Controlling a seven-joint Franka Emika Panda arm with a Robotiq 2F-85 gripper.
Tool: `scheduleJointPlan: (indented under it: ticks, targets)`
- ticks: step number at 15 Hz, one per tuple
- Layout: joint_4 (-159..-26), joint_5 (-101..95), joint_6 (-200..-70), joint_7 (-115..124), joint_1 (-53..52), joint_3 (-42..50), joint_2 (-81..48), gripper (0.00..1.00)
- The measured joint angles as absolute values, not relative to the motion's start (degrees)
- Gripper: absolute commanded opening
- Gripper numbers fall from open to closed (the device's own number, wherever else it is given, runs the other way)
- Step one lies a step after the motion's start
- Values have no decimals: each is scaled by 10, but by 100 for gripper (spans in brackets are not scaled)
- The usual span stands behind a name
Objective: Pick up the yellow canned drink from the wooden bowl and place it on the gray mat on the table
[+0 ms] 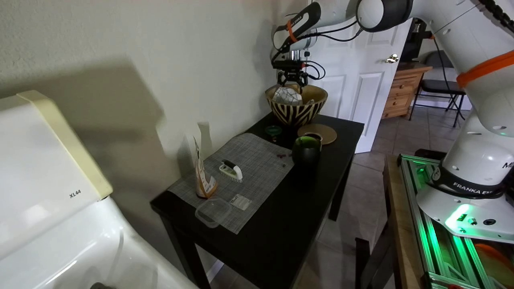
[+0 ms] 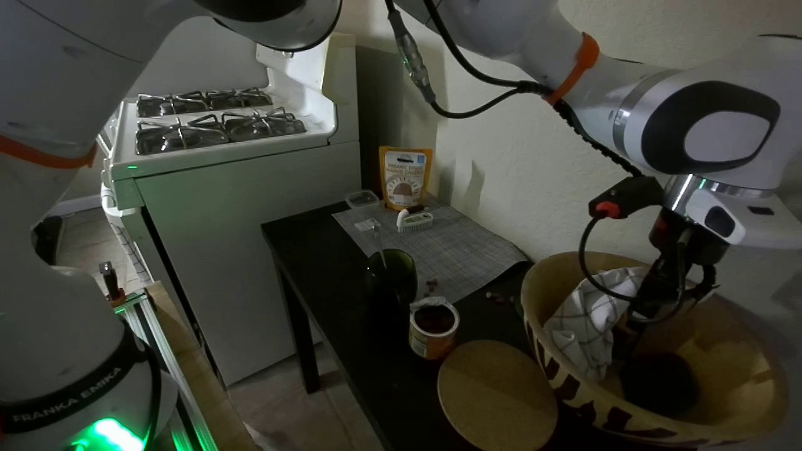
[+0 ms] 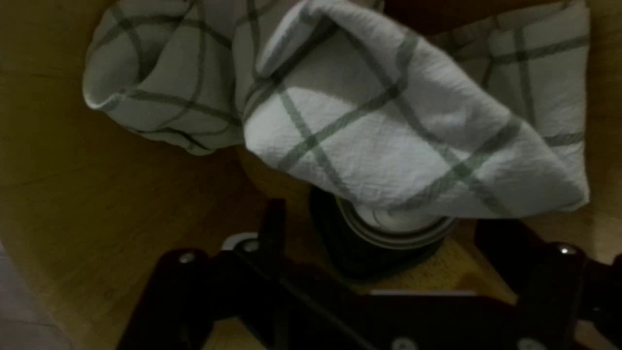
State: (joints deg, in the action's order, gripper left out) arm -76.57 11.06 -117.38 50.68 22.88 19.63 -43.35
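The wooden bowl (image 1: pixel 295 114) with dark stripes stands at the table's wall-side far end; its rim also shows in an exterior view (image 2: pixel 539 326). My gripper (image 1: pixel 291 85) points down into it, and shows in an exterior view (image 2: pixel 640 316). In the wrist view the gripper (image 3: pixel 383 218) is open, a finger either side of a can top (image 3: pixel 398 231), not touching it. This appears to be the canned drink; a checkered towel (image 3: pixel 388 141) covers part of it, and its yellow side hardly shows. The gray mat (image 1: pixel 257 154) lies on the dark table (image 1: pixel 281 208).
A dark green cup (image 1: pixel 306 154), an open orange container (image 2: pixel 432 338) and a round cork board (image 2: pixel 495 394) stand between bowl and table edge. A brush (image 1: pixel 231 171), a pouch (image 1: pixel 205 182) and a clear plastic lid (image 1: pixel 213 212) lie on or by the mat.
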Motion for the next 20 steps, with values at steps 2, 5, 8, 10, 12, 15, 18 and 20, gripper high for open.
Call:
scheduleJointPlan:
  ticks: [2,5,8,10,12,15,18,20]
  targets:
    - [-766,110,-1174,507,226,192,-434,97]
    - [-766,110,-1174,507,220,189,-435,74]
    - [-766,110,-1174,509,217,188,-439,53]
    - [-766,110,-1174,512,217,189,-441,54]
    - [-766,110,-1174,514,219,190,-441,38]
    - [-766,110,-1174,516,220,192,-442,38]
    - [-768,106,-1174,514,219,194,-440,38]
    - [-775,100,-1174,501,217,196,-431,38]
